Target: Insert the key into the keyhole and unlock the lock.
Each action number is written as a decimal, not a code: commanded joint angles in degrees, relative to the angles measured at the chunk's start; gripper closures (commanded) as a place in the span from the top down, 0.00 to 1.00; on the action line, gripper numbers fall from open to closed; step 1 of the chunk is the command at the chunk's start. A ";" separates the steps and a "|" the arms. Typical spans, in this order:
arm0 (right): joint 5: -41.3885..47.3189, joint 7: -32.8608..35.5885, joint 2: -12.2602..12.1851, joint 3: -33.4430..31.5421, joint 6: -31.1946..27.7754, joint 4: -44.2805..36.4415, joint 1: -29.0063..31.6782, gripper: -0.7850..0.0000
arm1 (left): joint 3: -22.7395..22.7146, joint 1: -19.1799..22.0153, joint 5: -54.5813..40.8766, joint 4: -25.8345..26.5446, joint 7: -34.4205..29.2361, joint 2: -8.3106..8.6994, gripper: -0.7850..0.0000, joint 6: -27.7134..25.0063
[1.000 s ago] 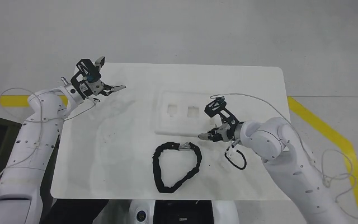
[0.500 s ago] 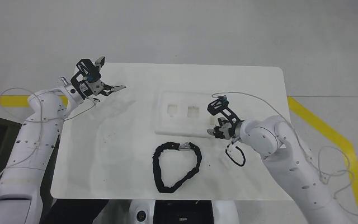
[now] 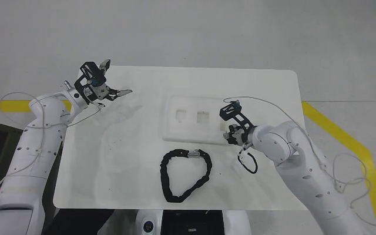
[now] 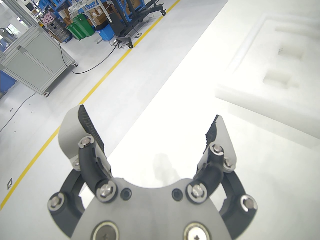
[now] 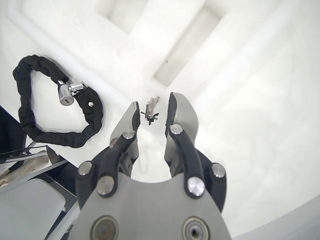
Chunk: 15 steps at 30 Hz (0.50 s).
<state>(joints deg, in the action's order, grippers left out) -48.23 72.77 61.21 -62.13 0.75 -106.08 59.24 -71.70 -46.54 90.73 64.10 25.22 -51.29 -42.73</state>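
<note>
We locate the key [image 5: 151, 107] at the near right edge of the white foam tray [image 3: 176, 126]; we cannot tell whether it rests on the tray's rim or on the table [image 3: 117, 164] just beside it. The key lies flat, with a small black piece attached at its head. The right gripper [image 5: 152, 112] hangs directly over it, with one finger on each side of the key. The fingers [image 5: 175, 111] stand apart and a gap shows between each pad and the key, so the key is not clamped. In the top view we find this gripper [image 3: 228, 138] at the tray's near right corner. To its left and nearer, the chain lock [image 3: 185, 174] lies on the table as a closed loop in a black fabric sleeve, just beside the tray's near edge. Its chrome lock cylinder [image 5: 65, 95] sits at the far side of the loop, and the end face with the keyhole [image 5: 67, 100] is turned towards the right wrist camera. The key and the cylinder are apart. The tray has three rectangular recesses in its top. The left gripper [image 4: 147, 128] is well apart from all of this, above the far left corner of the table [image 3: 120, 93], with its fingers spread wide and nothing between them.
</note>
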 commanded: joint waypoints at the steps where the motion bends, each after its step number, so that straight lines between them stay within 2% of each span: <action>1: -0.22 0.09 0.01 0.05 0.11 0.12 -0.11 0.19 | 0.00 0.00 0.00 0.00 0.00 0.00 1.00 0.00; 4: -0.52 0.21 0.02 0.10 0.23 0.20 -0.20 0.11 | 0.00 0.00 0.00 0.00 0.00 0.00 1.00 0.00; 5: -0.53 0.23 0.02 0.09 0.24 0.20 -0.20 0.03 | 0.00 0.00 0.00 0.00 0.00 0.00 1.00 0.00; 6: -0.60 0.20 0.02 0.09 0.22 0.18 -0.21 0.00 | 0.00 0.00 0.00 0.00 0.00 0.00 1.00 0.00; 15: -1.48 0.32 0.06 0.34 0.00 -0.04 -0.41 0.00 | 0.00 0.00 0.00 0.00 0.00 0.00 1.00 0.00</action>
<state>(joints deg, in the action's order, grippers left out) -49.52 73.01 61.26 -61.80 0.71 -105.98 58.91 -71.70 -46.54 90.73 64.10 25.22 -51.29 -42.73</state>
